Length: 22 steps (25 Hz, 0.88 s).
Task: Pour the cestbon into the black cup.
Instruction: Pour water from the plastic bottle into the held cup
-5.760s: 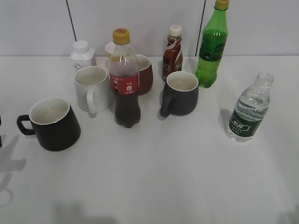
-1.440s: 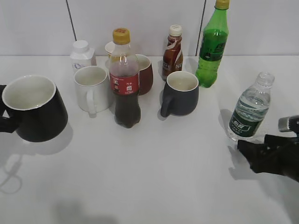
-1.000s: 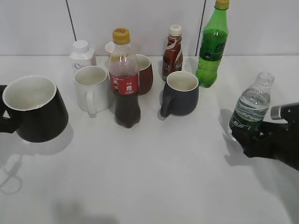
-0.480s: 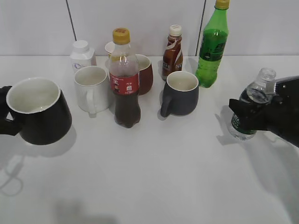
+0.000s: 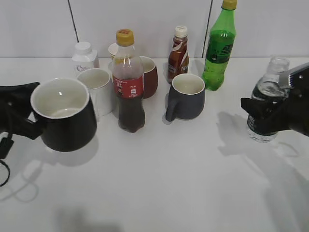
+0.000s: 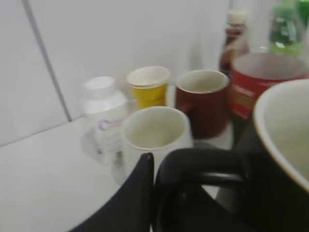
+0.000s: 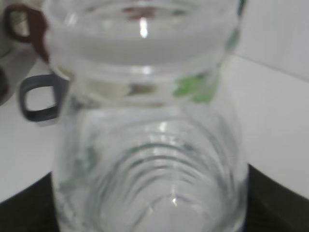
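Left side: I am holding the black cup point(image 5: 63, 115) by its loop handle in the left tool point(image 5: 19, 126), which is clamped on that handle; the cup is hanging clear of the table point(image 5: 159, 179), its mouth tilting toward the camera. The white mug point(image 5: 99, 87) and cola bottle point(image 5: 129, 82) are standing just beyond the cup, away from this tool. Right side: I am gripping the cestbon point(image 5: 267, 104) around its middle with the right tool point(image 5: 264, 116), the bottle standing upright, uncapped, its neck rising above the tool. Whether its base is touching the table I cannot tell.
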Tool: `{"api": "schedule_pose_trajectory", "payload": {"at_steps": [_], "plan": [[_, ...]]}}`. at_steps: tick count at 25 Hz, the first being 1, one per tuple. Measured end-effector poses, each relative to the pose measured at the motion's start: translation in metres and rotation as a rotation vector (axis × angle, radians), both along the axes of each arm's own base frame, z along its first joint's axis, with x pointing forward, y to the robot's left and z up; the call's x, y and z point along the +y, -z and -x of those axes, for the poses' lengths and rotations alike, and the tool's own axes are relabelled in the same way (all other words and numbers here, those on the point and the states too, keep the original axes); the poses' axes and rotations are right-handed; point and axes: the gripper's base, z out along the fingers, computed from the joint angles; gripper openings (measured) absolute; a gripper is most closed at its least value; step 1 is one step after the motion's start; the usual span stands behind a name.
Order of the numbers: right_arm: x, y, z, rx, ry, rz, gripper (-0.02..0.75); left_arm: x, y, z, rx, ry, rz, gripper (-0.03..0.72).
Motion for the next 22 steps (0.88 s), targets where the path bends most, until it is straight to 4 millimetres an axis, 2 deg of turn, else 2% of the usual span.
{"api": "schedule_pose_trajectory", "payload": {"at_steps": [5,9,14,18,22], "plan": [[0.023,-0.027,0.01,-0.008,-0.064,0.144,0.501,-0.022,-0.008,-0.002,0.096,0.073,-0.093,0.049],[0.042,-0.046,0.01,-0.023,-0.129,0.247,0.501,-0.039,-0.018,-0.006,0.115,0.117,-0.115,0.049],[0.068,-0.069,0.0,-0.036,-0.216,0.404,0.501,-0.062,-0.031,-0.012,0.16,0.172,-0.17,0.049],[0.078,-0.088,-0.009,-0.065,-0.255,0.524,0.501,-0.078,-0.043,-0.016,0.202,0.18,-0.177,0.049],[0.09,-0.099,-0.01,-0.125,-0.333,0.649,0.501,-0.091,-0.052,-0.019,0.229,0.19,-0.168,0.049]]}}
